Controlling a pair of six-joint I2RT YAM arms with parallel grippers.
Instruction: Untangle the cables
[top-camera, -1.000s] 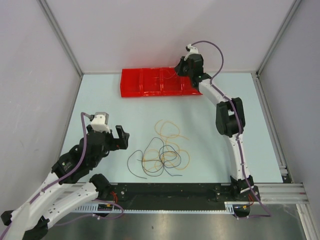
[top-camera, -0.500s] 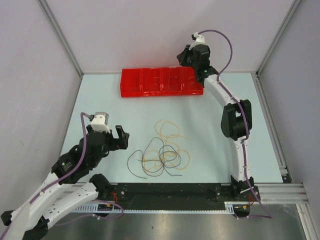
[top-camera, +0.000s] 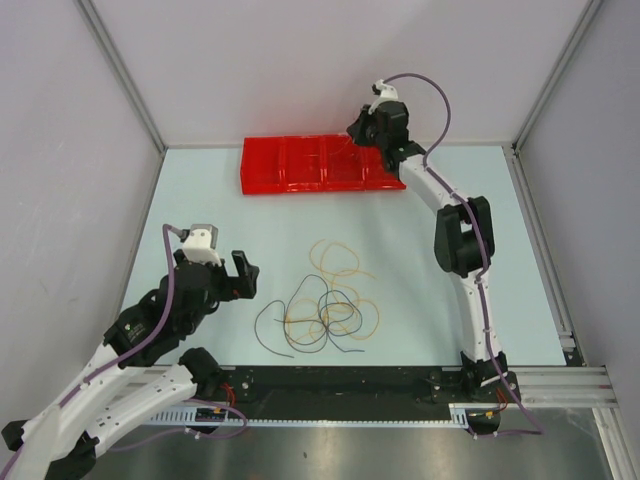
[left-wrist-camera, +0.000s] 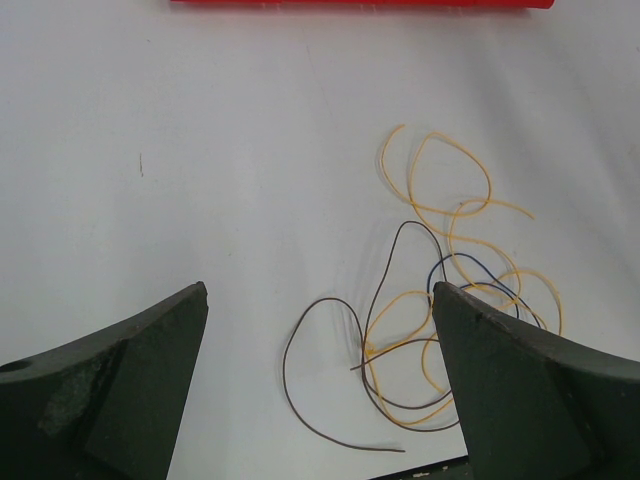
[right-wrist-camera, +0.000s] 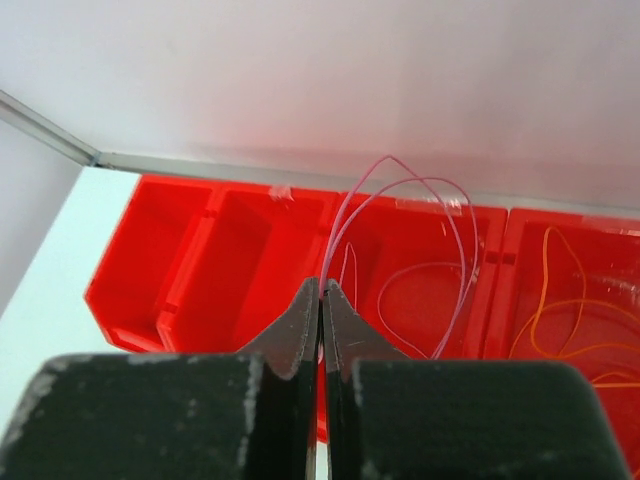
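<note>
Right gripper (right-wrist-camera: 322, 300): jaws pressed together on a thin pink-red wire (right-wrist-camera: 400, 185); the wire arcs up out of the jaws and drops toward the middle compartment of the red tray (right-wrist-camera: 150, 250) at the far edge of the table (top-camera: 200, 200). Whether its free end already touches the tray floor, cannot tell.

Right-hand compartment, as this wrist view shows it: one orange wire (right-wrist-camera: 545, 300) lies coiled inside, apart from the others. A pale strand also shows on the floor of the middle compartment; cannot tell if it is the held wire's tail or a separate one. The two left compartments look bare.

Left gripper (left-wrist-camera: 320, 290): fingers wide apart, nothing between them; it hangs over the table left of the tangle (top-camera: 325, 310), touching no wire.

Left to do: the tangle sits mid-table, well apart from the tray; yellow-orange loops (left-wrist-camera: 455, 190) overlap each other and cross several darker strands; one dark wire (left-wrist-camera: 286, 365) trails out on the near-left side, mostly free but crossing the pile at its right end.

Judgement: task partly done, perhaps a minority of it; at least one wire sorted, one in delivery, several strands unseparated. Exact count in the pile not readable; strands too thin and crossed.
</note>
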